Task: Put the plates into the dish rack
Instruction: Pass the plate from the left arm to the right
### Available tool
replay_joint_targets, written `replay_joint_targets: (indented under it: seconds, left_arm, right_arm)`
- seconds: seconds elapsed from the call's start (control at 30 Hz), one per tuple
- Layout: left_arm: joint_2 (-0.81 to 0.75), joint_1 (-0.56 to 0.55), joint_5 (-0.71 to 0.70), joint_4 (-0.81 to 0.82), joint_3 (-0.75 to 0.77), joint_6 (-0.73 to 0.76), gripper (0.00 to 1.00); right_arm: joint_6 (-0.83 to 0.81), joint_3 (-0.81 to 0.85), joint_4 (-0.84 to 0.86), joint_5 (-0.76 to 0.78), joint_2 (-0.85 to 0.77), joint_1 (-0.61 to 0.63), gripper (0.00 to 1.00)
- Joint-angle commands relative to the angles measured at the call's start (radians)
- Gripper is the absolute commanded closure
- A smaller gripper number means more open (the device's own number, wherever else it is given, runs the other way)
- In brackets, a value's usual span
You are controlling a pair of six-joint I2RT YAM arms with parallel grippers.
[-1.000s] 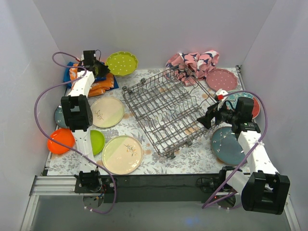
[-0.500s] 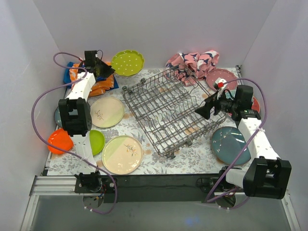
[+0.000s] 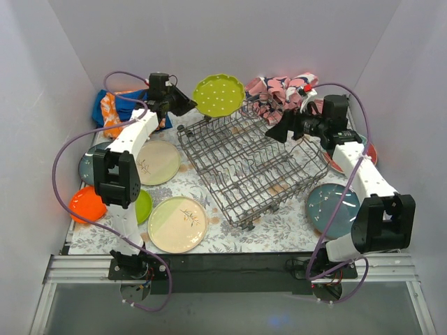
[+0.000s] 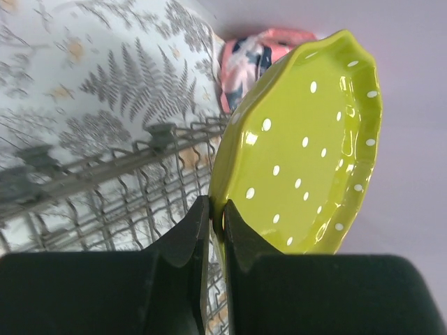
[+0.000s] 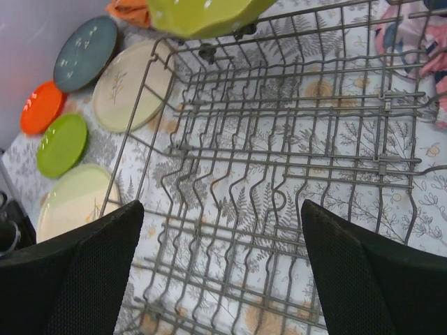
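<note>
My left gripper (image 3: 187, 106) is shut on the rim of a lime green dotted plate (image 3: 218, 95), held tilted in the air over the far corner of the grey wire dish rack (image 3: 248, 164). In the left wrist view the fingers (image 4: 199, 227) pinch the plate (image 4: 300, 153). My right gripper (image 3: 278, 130) is open and empty above the rack's right side; its view looks down on the rack tines (image 5: 279, 174) and the green plate's near edge. Other plates lie flat: two cream (image 3: 177, 223) (image 3: 155, 162), green (image 3: 142, 204), orange (image 3: 87, 203), teal (image 3: 330, 207).
A pink-and-navy cloth (image 3: 283, 94) lies behind the rack. Orange and blue cloths (image 3: 115, 106) lie at the back left. A teal plate (image 3: 91, 162) sits at the left edge, a red plate (image 3: 363, 155) under the right arm. White walls close in on three sides.
My left gripper has carried the green plate right, from the back left to above the rack's far corner. My right gripper has moved farther back and left over the rack.
</note>
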Motion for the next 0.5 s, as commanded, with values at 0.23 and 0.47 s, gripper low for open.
replay_joint_targets:
  seconds: [0.23, 0.47]
  left_arm:
    - [-0.150, -0.153, 0.075, 0.166, -0.072, -0.057, 1.00]
    - [-0.161, -0.202, 0.078, 0.200, -0.113, -0.070, 1.00]
  right_arm:
    - [0.535, -0.014, 0.263, 0.315, 0.061, 0.051, 0.02]
    - [0.625, -0.049, 0.261, 0.372, 0.129, 0.050, 0.02]
